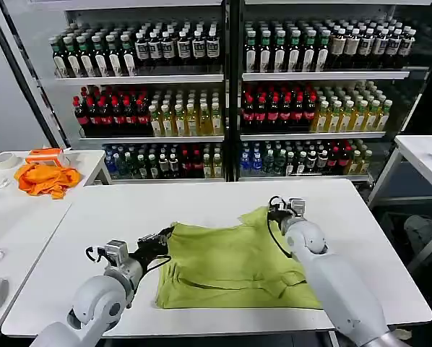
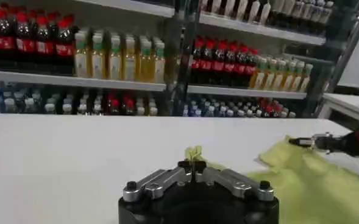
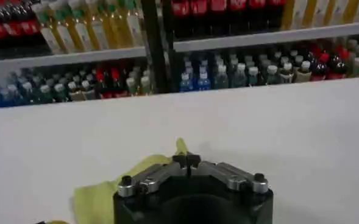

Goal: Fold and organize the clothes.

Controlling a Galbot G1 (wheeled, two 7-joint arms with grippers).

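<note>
Both arms reach low over the table (image 1: pixel 93 217): left gripper (image 2: pixel 192 165) and right gripper (image 3: pixel 186 160) each pinch an edge of the T-shirt (image 1: pixel 230 264); wrist views show the closed fingertips.

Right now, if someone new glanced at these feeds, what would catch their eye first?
Probably the lime T-shirt, partly folded in the middle of the white table, with an end effector pinching each far corner: the left end effector and the right end effector, both shut on fabric. Next, the bottle-packed drink shelves behind, and the orange cloth on the side table at the left.
</note>
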